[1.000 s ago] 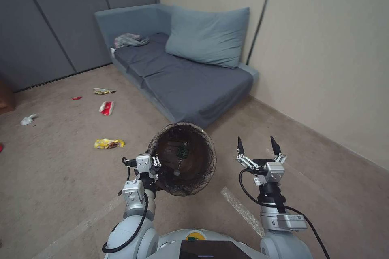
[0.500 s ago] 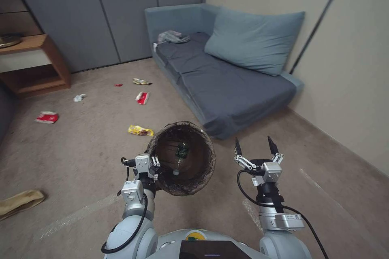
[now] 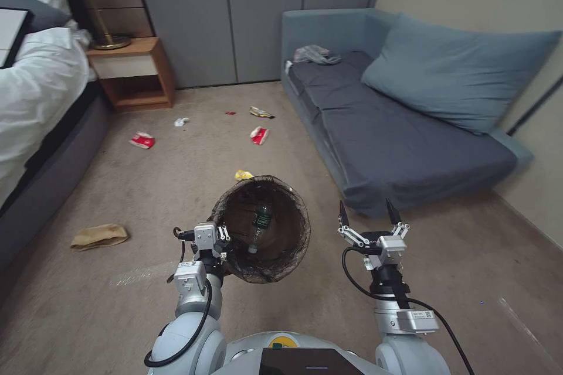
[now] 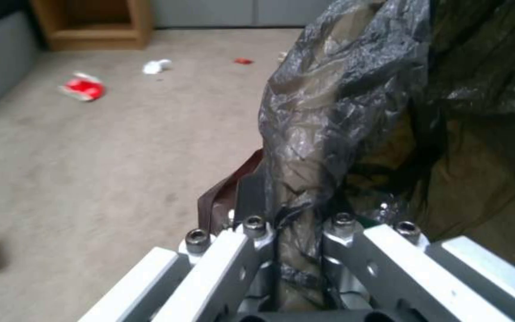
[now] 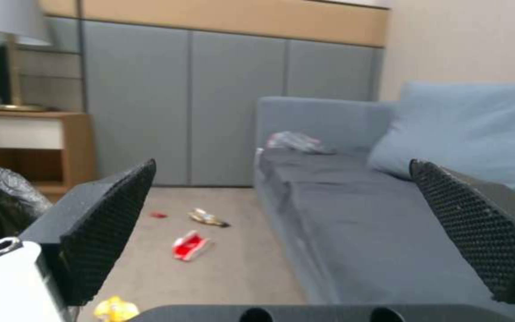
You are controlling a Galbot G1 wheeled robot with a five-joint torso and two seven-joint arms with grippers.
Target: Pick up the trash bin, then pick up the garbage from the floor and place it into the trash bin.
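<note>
My left gripper [image 3: 221, 239] is shut on the rim of the trash bin [image 3: 293, 246], held up tilted with its dark bag liner [image 4: 329, 125] facing me. A green-labelled clear bottle [image 3: 258, 224] lies inside. My right gripper [image 3: 365, 212] hangs open and holds nothing, right of the bin. Garbage lies on the carpet ahead: a yellow wrapper [image 3: 243, 175] just beyond the bin, red-white wrappers [image 3: 258, 135] [image 3: 142, 140], a multicoloured wrapper [image 3: 260, 112], white crumpled paper [image 3: 181, 122], and a flat brown paper bag [image 3: 99, 235] to the left.
A blue-grey sofa [image 3: 399, 129] with a big cushion runs along the right. A bed [image 3: 35, 99] with white bedding lines the left, with a wooden nightstand [image 3: 132, 73] beyond it. Grey wardrobe doors [image 3: 258, 12] close off the far end.
The head camera has swung left, so the whole scene slid right; the bed, nightstand and brown paper bag came into view. Both arms keep their pose, bin still held.
</note>
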